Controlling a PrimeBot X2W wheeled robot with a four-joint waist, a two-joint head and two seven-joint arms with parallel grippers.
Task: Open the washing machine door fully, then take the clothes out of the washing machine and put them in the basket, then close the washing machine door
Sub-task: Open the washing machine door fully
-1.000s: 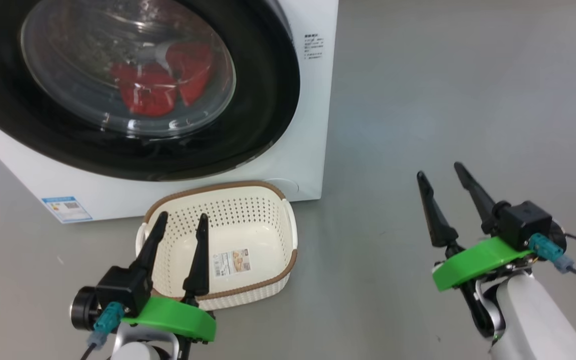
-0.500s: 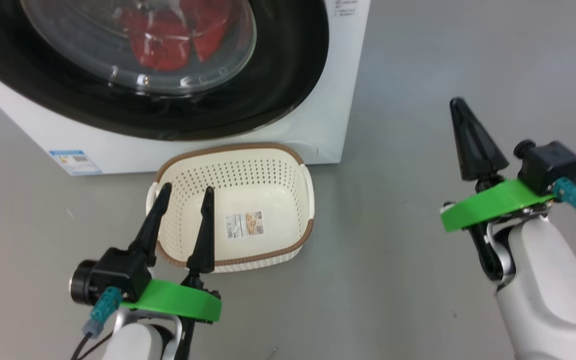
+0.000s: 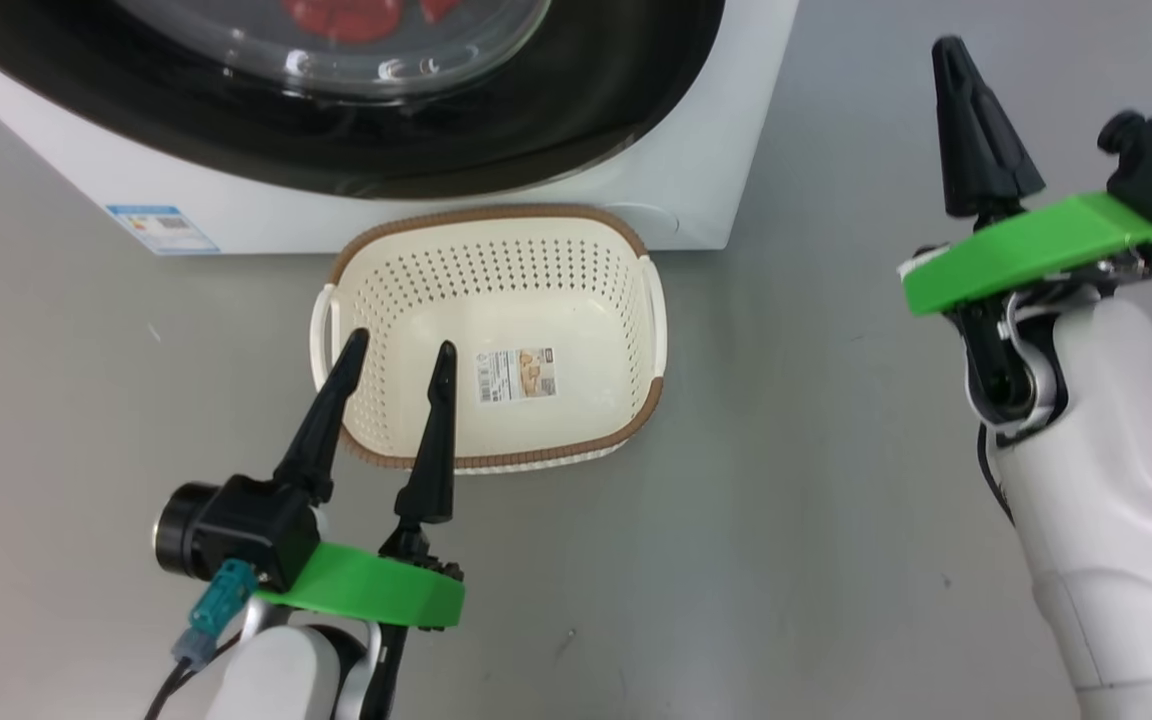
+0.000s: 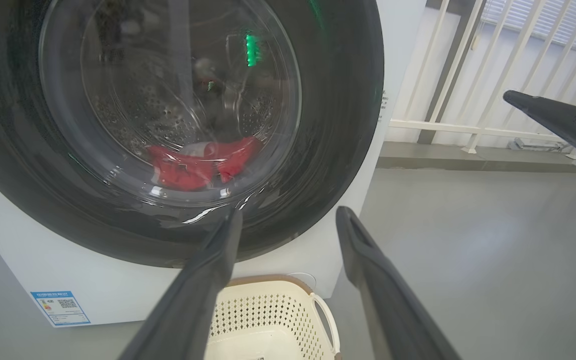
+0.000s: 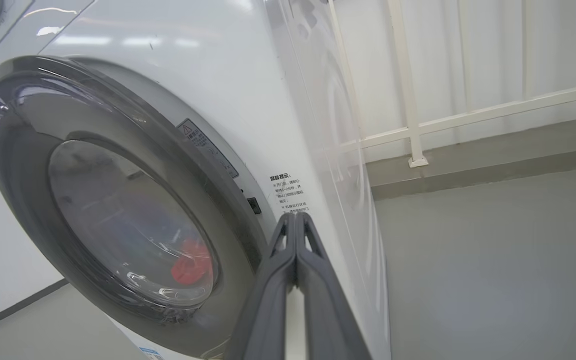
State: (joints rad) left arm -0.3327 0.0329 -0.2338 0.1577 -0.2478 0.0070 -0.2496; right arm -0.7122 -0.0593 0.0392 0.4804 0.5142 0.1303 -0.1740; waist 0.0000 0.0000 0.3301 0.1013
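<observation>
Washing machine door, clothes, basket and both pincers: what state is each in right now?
Washing machine door: slightly ajar.
Clothes: inside, seen through the door.
Basket: upright on the floor, no clothes in it.
Left pincer: open, holding nothing.
Right pincer: shut, holding nothing.

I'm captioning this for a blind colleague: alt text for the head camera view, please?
An empty cream basket sits on the grey floor before a white washing machine, its round black door slightly ajar, red clothes showing through it. The open left gripper points at the basket's near rim; the shut right gripper is held high at right.
</observation>
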